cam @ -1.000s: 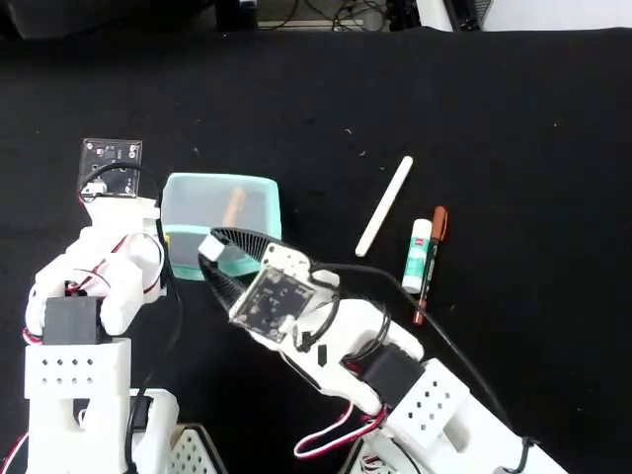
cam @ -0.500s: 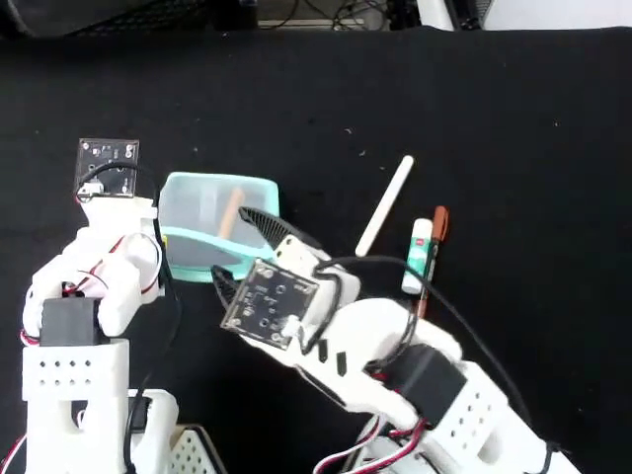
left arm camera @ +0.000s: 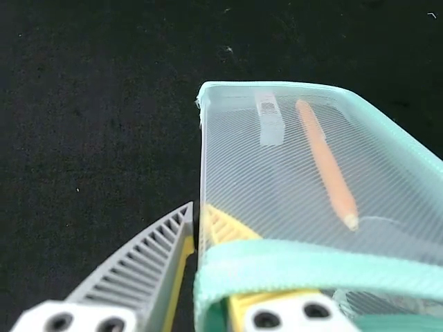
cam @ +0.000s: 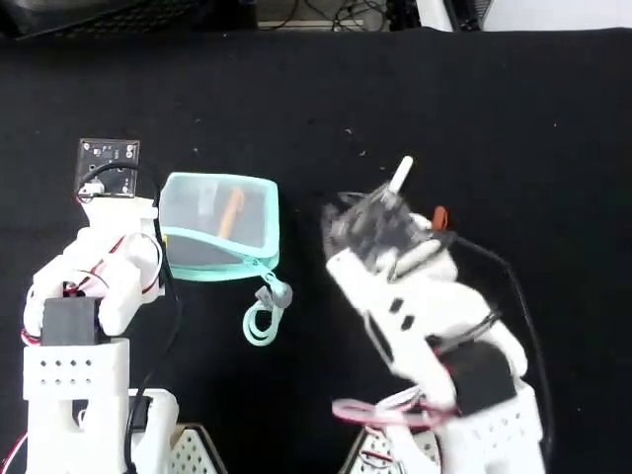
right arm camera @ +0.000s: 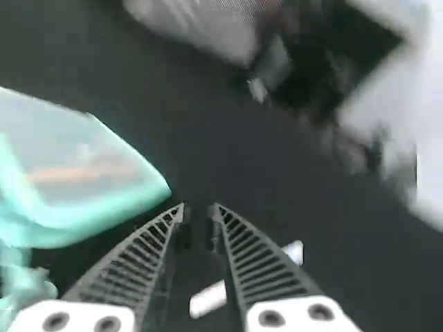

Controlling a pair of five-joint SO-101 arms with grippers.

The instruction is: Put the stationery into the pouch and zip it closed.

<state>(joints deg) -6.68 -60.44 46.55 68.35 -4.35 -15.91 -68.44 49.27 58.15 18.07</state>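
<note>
A black table (cam: 494, 118) runs under both arms, with cables and equipment along its far edge. The teal mesh pouch (cam: 217, 227) lies on the left part of it. The left gripper (left arm camera: 199, 211) is clamped on the pouch's end wall, the grey finger outside and the yellow one behind the mesh. An orange pencil (left arm camera: 325, 166) is already inside. The zipper edge faces the arm bases, and the zipper pull (cam: 262, 321) trails loose on the cloth, so the pouch does not look closed. The right gripper (cam: 370, 222) hangs over the middle of the table, well clear of the pouch; in its wrist view the jaws stand only narrowly apart with nothing between them. The white stick (cam: 400, 176) lies just beyond it on the far side, its long axis running diagonally away toward the far right. A brown pen (cam: 438, 217) shows its cap just beside the arm. The right arm is plainly the nearer one, and the left is busy holding the pouch. A pick-up would probably need the jaws opened wider and set across the stick's length.
</note>
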